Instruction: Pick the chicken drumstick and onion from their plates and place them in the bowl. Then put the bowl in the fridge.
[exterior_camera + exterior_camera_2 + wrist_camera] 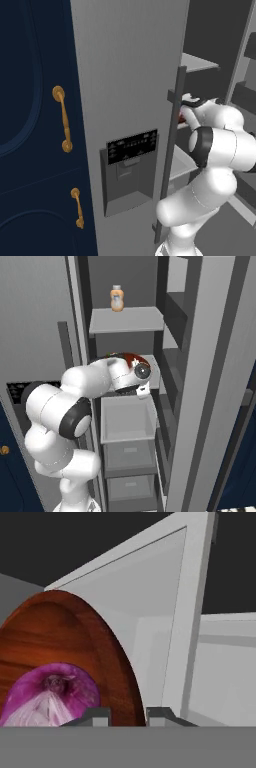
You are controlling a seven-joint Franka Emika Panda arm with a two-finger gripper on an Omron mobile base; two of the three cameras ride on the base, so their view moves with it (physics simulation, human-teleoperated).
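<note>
One bowl (70,647) is the centre of this moment: its glossy red-brown hollow is seen close up in the hand view, with the onion (50,694) lying in it. The drumstick cannot be made out there. In the right base view a sliver of the bowl's dark red rim (131,358) is seen just beyond the wrist, at the height of the fridge's (130,75) middle shelf (154,375), so the bowl is judged to be inside the open fridge, on or just over that shelf; contact with it cannot be confirmed.

The gripper (127,716) is set astride the bowl's near rim, one fingertip inside the wall and one outside. The rim appears to be pinched between them, though how tightly cannot be told for certain.

The last step, putting the bowl in the fridge, is judged to be in hand and nearly done. What the next move calls for is that the bowl be set flat on the shelf, the fingers be spread, and the hand be drawn straight back out.

A small orange bottle (117,298) stands on the upper shelf, well clear. A pale drawer (127,420) juts out below the wrist, and the door (210,406) with its racks stands close on the right, so little room is left for the forearm. Navy cabinets with brass handles (63,119) flank the fridge on the left.
</note>
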